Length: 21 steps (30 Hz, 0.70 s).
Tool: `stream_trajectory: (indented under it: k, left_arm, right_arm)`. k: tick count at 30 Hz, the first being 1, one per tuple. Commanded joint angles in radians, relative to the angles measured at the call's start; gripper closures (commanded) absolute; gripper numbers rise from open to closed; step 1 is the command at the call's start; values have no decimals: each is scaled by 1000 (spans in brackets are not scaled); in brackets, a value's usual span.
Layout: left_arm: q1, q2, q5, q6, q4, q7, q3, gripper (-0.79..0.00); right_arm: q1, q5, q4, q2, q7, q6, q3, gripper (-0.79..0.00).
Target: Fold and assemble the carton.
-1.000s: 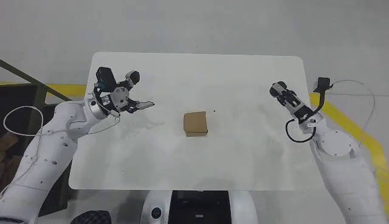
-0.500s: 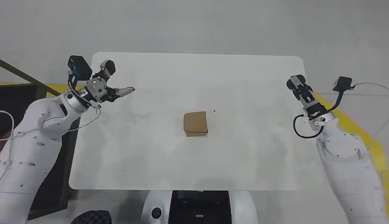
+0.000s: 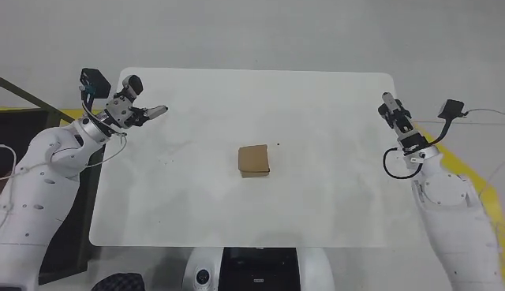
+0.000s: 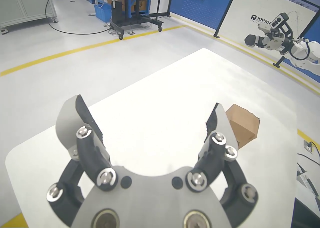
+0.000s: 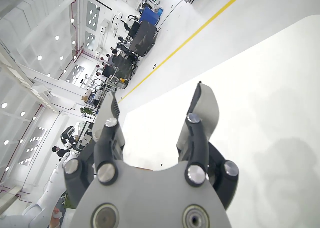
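A small brown carton (image 3: 253, 159), closed into a box shape, rests at the middle of the white table (image 3: 316, 204). My left gripper (image 3: 147, 102) hovers over the table's far left corner, open and holding nothing. From the left wrist view the left gripper (image 4: 147, 109) has its fingers spread wide, with the carton (image 4: 243, 121) well beyond one fingertip. My right gripper (image 3: 388, 103) is at the table's right edge, far from the carton. In its own view the right gripper (image 5: 155, 93) is open and holds nothing. The right gripper (image 4: 250, 40) also appears far off across the table.
Bare tabletop (image 4: 162, 84) surrounds the carton on all sides. A dark frame (image 3: 28, 106) stands off the table's left edge. Yellow floor tape (image 3: 442, 145) runs past the right edge.
Both arms have drawn away from the carton toward the table's sides: the left gripper to the far left corner, the right gripper to the right edge. The carton has stayed put.
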Motion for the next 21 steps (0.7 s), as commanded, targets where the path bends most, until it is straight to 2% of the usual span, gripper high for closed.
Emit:
stream_trajectory:
  k: [1, 4, 7, 21]
  left_arm:
    - [0, 0, 0, 0, 0, 0, 0, -784]
    - [0, 0, 0, 0, 0, 0, 0, -784]
    - [0, 0, 0, 0, 0, 0, 0, -784]
    - [0, 0, 0, 0, 0, 0, 0, -784]
  right_arm:
    - [0, 0, 0, 0, 0, 0, 0, -611]
    - [0, 0, 0, 0, 0, 0, 0, -721]
    - [0, 0, 0, 0, 0, 0, 0, -772]
    - [0, 0, 0, 0, 0, 0, 0, -784]
